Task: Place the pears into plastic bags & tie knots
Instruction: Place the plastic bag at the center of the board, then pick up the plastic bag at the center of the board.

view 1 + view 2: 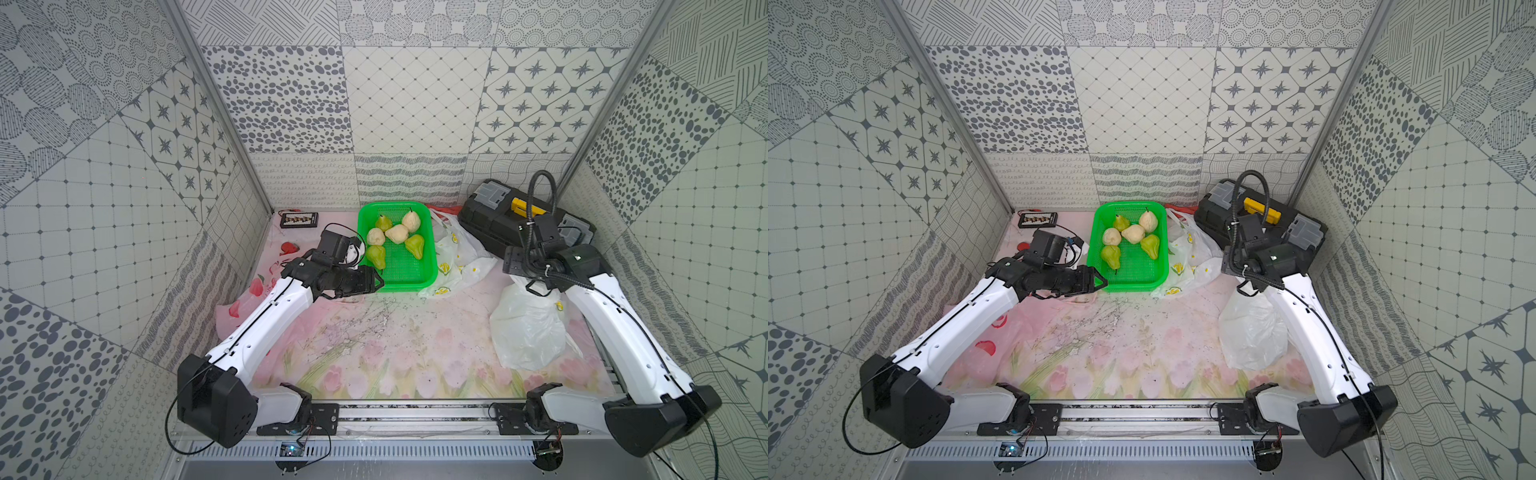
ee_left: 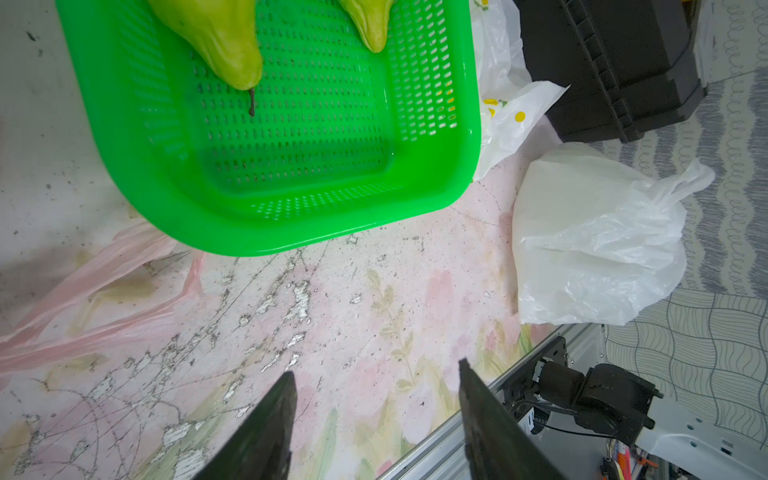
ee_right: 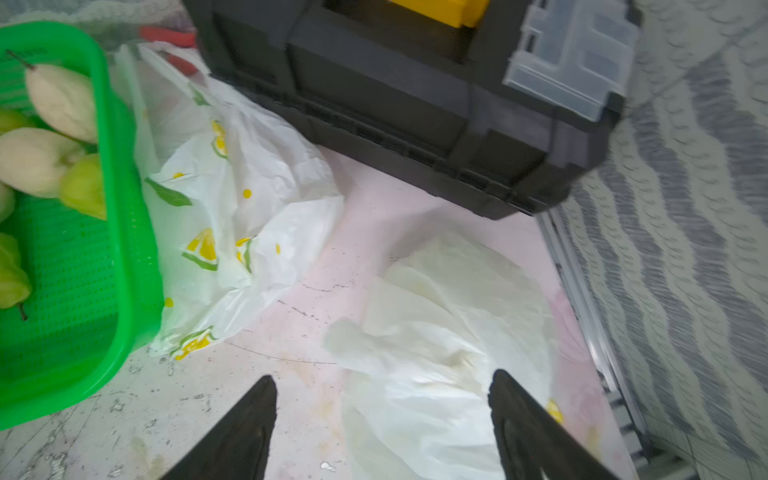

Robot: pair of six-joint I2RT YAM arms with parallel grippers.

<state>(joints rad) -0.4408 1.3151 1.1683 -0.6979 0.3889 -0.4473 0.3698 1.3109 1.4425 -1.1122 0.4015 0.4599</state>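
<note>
Bright, even, soft-shadowed light; top views bend at edges, right wrist view motion-blurred.

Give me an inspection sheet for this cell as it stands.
Surface: floral mat, print scuffed and cracked mid-table.
Job's things: six pears in green basket; lemon-print bag beside it; bulging white bag by right arm; pink bag under left arm.
Clutter: black toolbox; small black tray, back left.
Grippers: left gripper open, empty; right gripper open, above bulging white bag.
Cables: black hose loops above right wrist.
Surroundings: patterned walls; nothing else seen.
</note>
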